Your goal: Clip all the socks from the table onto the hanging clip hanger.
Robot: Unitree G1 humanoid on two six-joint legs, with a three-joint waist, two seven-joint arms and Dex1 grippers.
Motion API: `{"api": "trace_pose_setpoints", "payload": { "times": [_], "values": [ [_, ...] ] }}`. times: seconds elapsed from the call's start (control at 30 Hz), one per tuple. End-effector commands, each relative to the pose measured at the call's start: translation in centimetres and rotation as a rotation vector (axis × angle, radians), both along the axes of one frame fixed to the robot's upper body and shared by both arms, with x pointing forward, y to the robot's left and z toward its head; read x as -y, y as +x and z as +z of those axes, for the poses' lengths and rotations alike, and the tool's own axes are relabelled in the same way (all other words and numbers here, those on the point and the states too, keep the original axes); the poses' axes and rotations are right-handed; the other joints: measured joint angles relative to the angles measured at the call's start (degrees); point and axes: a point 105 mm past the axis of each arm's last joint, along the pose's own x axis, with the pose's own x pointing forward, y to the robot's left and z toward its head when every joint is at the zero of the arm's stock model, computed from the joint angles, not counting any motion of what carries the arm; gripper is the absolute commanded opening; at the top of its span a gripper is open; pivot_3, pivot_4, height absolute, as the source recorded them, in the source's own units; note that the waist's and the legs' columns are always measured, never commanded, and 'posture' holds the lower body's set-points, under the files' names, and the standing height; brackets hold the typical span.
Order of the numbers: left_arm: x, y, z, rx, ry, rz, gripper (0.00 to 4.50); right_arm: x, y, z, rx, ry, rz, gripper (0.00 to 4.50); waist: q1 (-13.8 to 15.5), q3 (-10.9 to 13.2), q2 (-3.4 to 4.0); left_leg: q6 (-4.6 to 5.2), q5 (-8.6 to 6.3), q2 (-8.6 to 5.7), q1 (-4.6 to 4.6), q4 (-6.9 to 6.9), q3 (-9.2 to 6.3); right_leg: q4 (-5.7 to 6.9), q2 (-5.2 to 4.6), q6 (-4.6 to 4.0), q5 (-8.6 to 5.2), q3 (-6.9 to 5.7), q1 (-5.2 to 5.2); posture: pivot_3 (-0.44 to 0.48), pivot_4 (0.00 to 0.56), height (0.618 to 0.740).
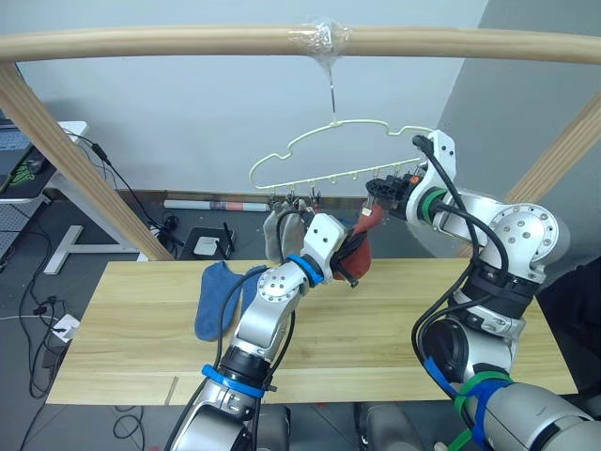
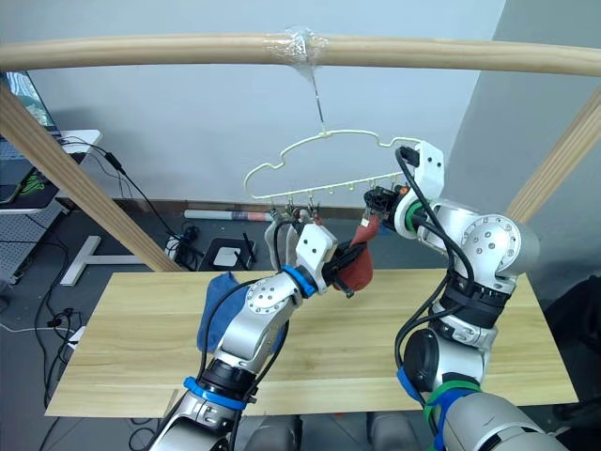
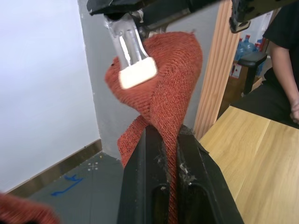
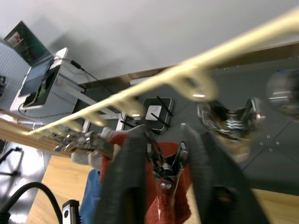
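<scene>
Left gripper [image 3: 163, 154] pinches the rust-red sock [image 3: 168, 88]; right gripper [image 4: 161, 158] squeezes a metal clip [image 4: 166, 165] (apparently open). Releasing early, the sock could slip out.

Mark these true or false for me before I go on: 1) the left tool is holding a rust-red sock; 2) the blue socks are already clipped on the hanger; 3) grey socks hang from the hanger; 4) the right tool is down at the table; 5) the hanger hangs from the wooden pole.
1) True: the left tool is shut on the rust-red sock.
2) False: the blue socks lie on the table.
3) True: the grey socks hang from clips on the hanger.
4) False: the right tool is up at the hanger, its fingers astride a metal clip above the rust-red sock.
5) True: its hook is taped to the wooden pole.
</scene>
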Motion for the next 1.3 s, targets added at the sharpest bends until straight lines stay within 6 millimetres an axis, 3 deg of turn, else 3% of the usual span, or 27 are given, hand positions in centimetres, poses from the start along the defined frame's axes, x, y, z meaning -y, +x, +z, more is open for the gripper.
{"api": "trace_pose_setpoints", "payload": {
  "times": [0.03,0.2,0.4,0.6,0.77,0.9,0.93,1.07,1.23,1.3],
  "values": [
    [0.3,-0.2,1.3,0.037,-0.034,-0.012,0.0,0.4,-0.1,0.6,0.02,0.005,-0.016,2.75,-0.14,0.0,0.0,0.0,0.0,0.0,-0.01,0.0,0.01,0.01,0.0,0.0,0.0,0.0,-0.02,0.013,0.166,0.74],
    [-0.1,0.8,0.6,0.022,0.023,0.037,0.0,0.6,-0.6,1.8,0.071,-0.002,0.009,4.48,-0.24,0.0,0.01,0.0,0.0,0.0,-0.01,0.0,0.02,0.05,0.0,0.0,0.0,0.01,-0.05,0.009,0.17,0.74],
    [-0.6,1.6,0.6,-0.001,0.022,0.049,0.0,0.0,-2.6,3.8,0.223,-0.031,0.089,4.48,-0.34,0.01,0.02,0.01,0.0,0.0,-0.04,0.0,0.02,0.06,0.01,0.0,0.0,0.02,-0.07,-0.001,0.174,0.74],
    [-1.5,2.2,0.7,-0.026,0.016,0.043,1.58,1.1,-4.4,1.6,0.411,-0.291,0.01,4.5,-0.44,0.01,0.01,0.01,0.0,-0.02,-0.08,0.0,0.06,0.02,-0.03,0.02,0.01,0.03,-0.07,-0.008,0.178,0.74],
    [-3.4,1.8,0.6,-0.019,0.058,0.048,2.77,0.7,-5.1,0.3,0.501,-0.359,-0.035,4.5,-1.68,0.02,0.04,0.0,0.01,0.02,-0.01,0.0,0.08,0.11,0.01,0.04,-0.01,0.05,-0.12,-0.005,0.18,0.74],
    [-6.0,0.3,1.0,0.037,0.125,0.026,3.72,0.4,-5.3,-0.4,0.608,-0.451,-0.089,4.5,-1.99,0.03,0.06,-0.01,0.01,0.07,0.04,0.01,0.08,0.14,0.05,0.06,-0.02,0.07,-0.11,0.006,0.185,0.74],
    [-6.8,-0.3,1.5,0.053,0.131,0.013,3.97,0.6,-5.2,-0.6,0.617,-0.441,-0.126,4.32,-2.02,0.04,0.06,-0.02,0.01,0.08,0.04,0.0,0.09,0.15,0.06,0.07,-0.02,0.09,-0.12,0.006,0.185,0.74],
    [-9.0,-2.6,4.3,0.13,0.138,-0.039,3.98,-0.2,-5.0,-1.2,0.666,-0.479,-0.156,3.33,-1.67,0.05,0.05,-0.03,0.02,0.09,-0.01,0.02,0.1,0.22,0.07,0.05,-0.02,0.12,-0.19,0.021,0.188,0.74],
    [-9.6,-4.1,4.8,0.123,0.163,-0.066,3.98,-0.7,-4.9,-1.3,0.695,-0.471,-0.175,3.33,-1.27,0.05,0.04,-0.04,0.03,0.09,0.01,0.03,0.08,0.23,0.07,0.1,-0.05,0.11,-0.16,0.035,0.189,0.74],
    [-10.1,-4.7,4.8,0.116,0.166,-0.063,3.98,-0.8,-4.7,-1.4,0.691,-0.457,-0.196,2.96,-1.26,0.05,0.04,-0.04,0.02,0.08,0.0,0.03,0.09,0.22,0.07,0.07,-0.03,0.12,-0.16,0.035,0.189,0.74]
  ]
}}
